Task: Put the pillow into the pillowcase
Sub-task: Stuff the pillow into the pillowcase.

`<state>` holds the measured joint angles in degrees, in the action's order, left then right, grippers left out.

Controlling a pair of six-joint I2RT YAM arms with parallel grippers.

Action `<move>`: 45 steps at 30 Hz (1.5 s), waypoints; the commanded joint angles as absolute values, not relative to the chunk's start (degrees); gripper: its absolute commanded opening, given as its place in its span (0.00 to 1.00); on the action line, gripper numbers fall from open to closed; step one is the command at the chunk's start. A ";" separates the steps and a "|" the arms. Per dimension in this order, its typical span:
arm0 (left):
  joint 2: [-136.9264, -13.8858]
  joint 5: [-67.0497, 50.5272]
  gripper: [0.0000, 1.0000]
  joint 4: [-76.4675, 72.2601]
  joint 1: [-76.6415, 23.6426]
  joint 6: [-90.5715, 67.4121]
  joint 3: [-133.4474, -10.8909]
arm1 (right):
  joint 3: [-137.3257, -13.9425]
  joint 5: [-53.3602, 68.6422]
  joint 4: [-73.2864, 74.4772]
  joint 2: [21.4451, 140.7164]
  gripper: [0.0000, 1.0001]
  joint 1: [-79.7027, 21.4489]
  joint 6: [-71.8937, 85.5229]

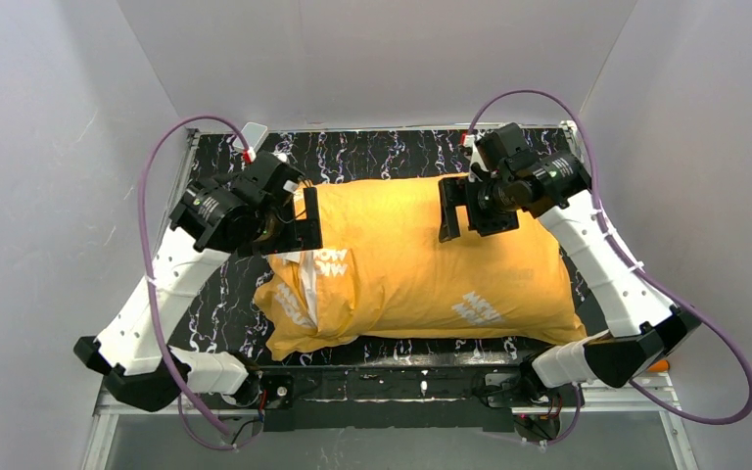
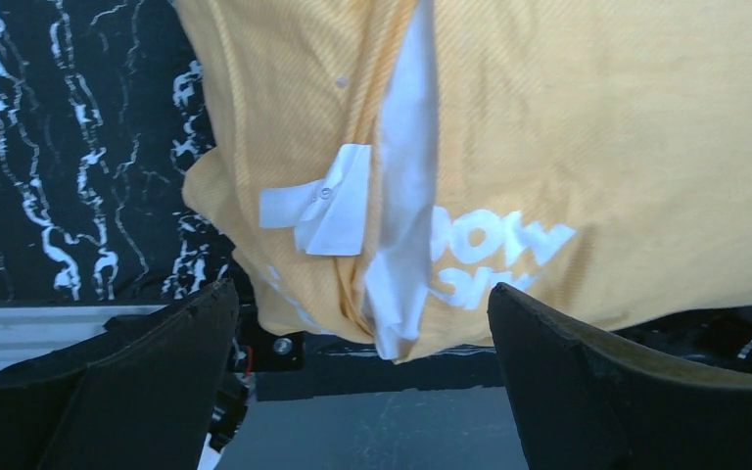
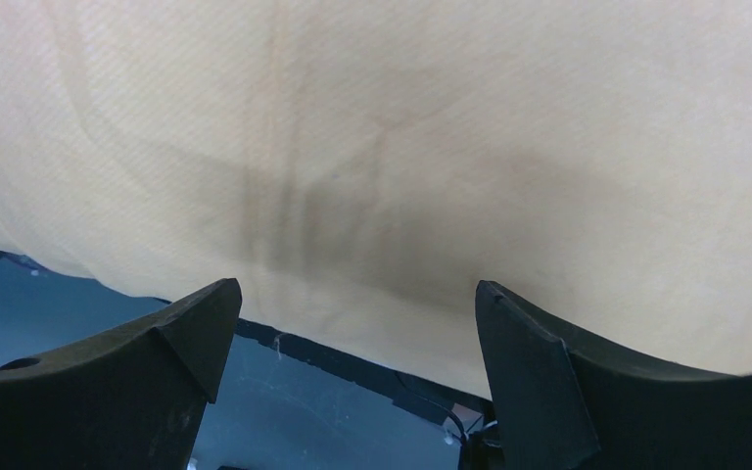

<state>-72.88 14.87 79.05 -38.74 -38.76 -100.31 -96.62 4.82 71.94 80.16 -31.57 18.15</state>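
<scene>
Robot lab booth; plain white walls (image 1: 372, 59) around a marbled table (image 1: 372, 157).

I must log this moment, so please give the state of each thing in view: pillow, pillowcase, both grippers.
pillowcase: filled, lying orange side up, opening at its left end.
pillow: almost fully inside, only a white strip shows at the opening.
left gripper: open, holding nothing.
right gripper: open, holding nothing.
</scene>
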 commanded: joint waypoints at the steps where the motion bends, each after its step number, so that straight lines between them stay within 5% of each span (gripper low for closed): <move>1: -74.25 21.40 0.98 84.85 -38.84 -36.47 -98.36 | -96.01 -2.52 76.99 77.18 0.98 -31.38 18.69; 5: -76.93 21.60 0.87 82.51 -38.72 -35.70 -93.91 | -93.84 -5.48 78.61 76.10 0.96 -31.38 18.90; 10: -80.73 21.89 0.54 79.53 -37.91 -34.64 -90.02 | -86.15 -6.87 74.43 75.59 0.93 -31.42 18.21; 13: -81.55 18.92 0.24 75.92 -37.71 -33.72 -89.60 | -83.06 -5.17 69.39 77.68 0.80 -31.38 17.14; 16: -81.27 15.27 0.00 74.02 -37.61 -32.55 -91.38 | -85.85 -2.06 66.38 82.65 0.56 -31.38 15.44; 22: -78.31 4.90 0.00 71.37 -37.62 -32.93 -98.49 | -100.19 9.12 61.20 95.23 0.03 -32.16 14.24; 30: -69.24 -11.40 0.00 58.35 -38.01 -42.41 -91.54 | -127.83 14.50 62.26 112.37 0.01 -35.02 13.15; 34: -67.03 -11.09 0.04 59.05 -39.58 -40.03 -88.07 | -131.57 12.53 61.35 112.95 0.01 -34.98 14.47; 37: -64.51 -8.54 0.47 60.07 -40.25 -38.43 -86.63 | -124.94 8.45 59.20 106.88 0.34 -34.91 14.96; 41: -62.63 -1.90 0.86 63.88 -40.21 -36.29 -87.80 | -108.45 4.11 55.47 95.34 0.80 -32.54 18.06; 45: -64.78 4.05 0.95 68.73 -40.19 -35.37 -90.60 | -88.75 9.90 51.36 84.92 0.92 -25.79 22.92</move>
